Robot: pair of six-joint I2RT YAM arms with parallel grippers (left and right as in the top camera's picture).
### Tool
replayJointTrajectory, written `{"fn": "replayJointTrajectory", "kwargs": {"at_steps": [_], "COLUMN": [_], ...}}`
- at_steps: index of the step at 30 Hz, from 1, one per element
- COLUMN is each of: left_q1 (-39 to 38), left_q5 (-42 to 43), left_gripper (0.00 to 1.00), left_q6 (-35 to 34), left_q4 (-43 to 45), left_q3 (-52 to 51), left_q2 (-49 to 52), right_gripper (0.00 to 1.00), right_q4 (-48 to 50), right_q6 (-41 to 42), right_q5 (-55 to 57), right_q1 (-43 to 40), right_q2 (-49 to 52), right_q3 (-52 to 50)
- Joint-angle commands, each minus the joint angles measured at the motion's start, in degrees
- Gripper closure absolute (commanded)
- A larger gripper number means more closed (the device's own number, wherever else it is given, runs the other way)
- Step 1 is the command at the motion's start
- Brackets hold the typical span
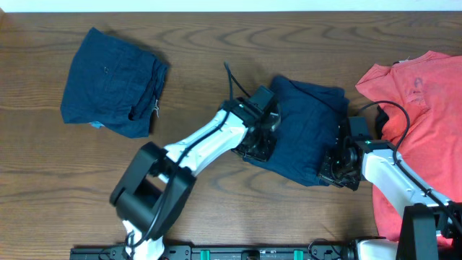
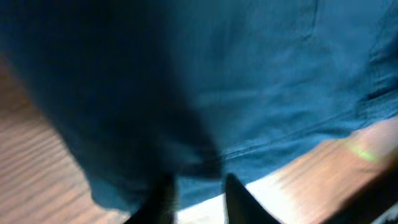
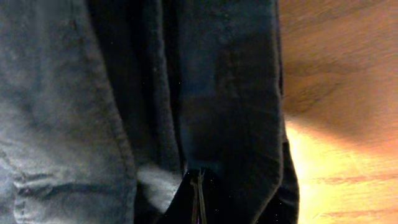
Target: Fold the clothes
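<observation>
Two grippers at dark navy cloth shorts [image 1: 304, 121]: right gripper [image 3: 198, 190] clamps fabric, left gripper [image 2: 199, 194] hold unclear; weak left pinch could skew fold.

A brown wooden table [image 1: 216, 43] with wavy grain fills the overhead view. On its right side lies a rumpled coral-red shirt [image 1: 426, 94], running out of the picture. A black rail [image 1: 238, 253] lines the near edge.
</observation>
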Motion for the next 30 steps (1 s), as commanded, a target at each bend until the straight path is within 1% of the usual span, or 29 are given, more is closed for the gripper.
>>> {"fn": "replayJointTrajectory", "kwargs": {"at_steps": [1,2,3,6,9,12,16,19,21,24,26,27,29,30], "left_q1": [0.28,0.46,0.68,1.53,3.1,5.77,10.88,14.88,17.86,21.49,22.49,22.53,21.92,21.18], "left_q5": [-0.57,-0.79,-1.29,-3.02,-6.99,-11.54,-11.98,-11.85,-9.79,-1.29,4.72,6.47,8.17,8.31], "left_gripper": [0.81,0.85,0.87,0.88,0.88,0.88,0.87,0.87,0.87,0.83,0.83,0.78,0.76,0.75], "left_q6": [0.59,0.59,0.59,0.85,2.19,2.19,3.21,3.41,3.43,5.77,7.34,7.5,7.45,7.48], "left_q4": [0.07,0.07,0.07,-0.79,-3.91,-7.32,-10.36,-10.97,-10.97,-10.64,-9.64,-9.11,-7.89,-7.26], "left_q3": [0.11,0.11,0.11,0.11,0.17,0.17,0.17,0.17,0.42,0.98,1.01,1.01,1.01,1.01], "left_q2": [3.87,4.63,5.44,6.19,5.64,5.25,4.9,3.78,2.1,-2.19,-5.7,-7.15,-9.81,-10.84], "right_gripper": [0.99,0.99,0.99,0.99,0.99,0.98,0.93,0.89,0.88,0.82,0.8,0.79,0.82,0.84], "right_q4": [0.37,0.37,0.33,-0.28,-1.7,-2.91,-2.01,1.99,5.86,8.94,9.9,10.21,10.86,11.26], "right_q6": [-0.5,-1.99,-3.78,-10.73,-14.03,-14.47,-14.45,-14.38,-13.81,-13.81,-13.81,-13.79,-12.98,-12.92], "right_q5": [4.04,3.06,1.9,-3.52,-8.24,-10.03,-10.38,-10.38,-10.34,-8.22,-3.23,-0.24,5.77,6.95], "right_q1": [0.42,0.42,0.42,0.39,0.39,0.42,0.42,0.42,0.42,0.39,0.39,0.33,-0.37,-0.92], "right_q2": [0.63,0.63,0.57,-0.46,-2.71,-5.81,-9.14,-9.55,-9.05,-6.97,-4.42,-3.06,0.39,2.01], "right_q3": [-0.5,-0.37,-0.15,1.46,4.57,8.87,14.19,15.8,15.58,15.58,15.56,15.56,15.56,15.58]}}
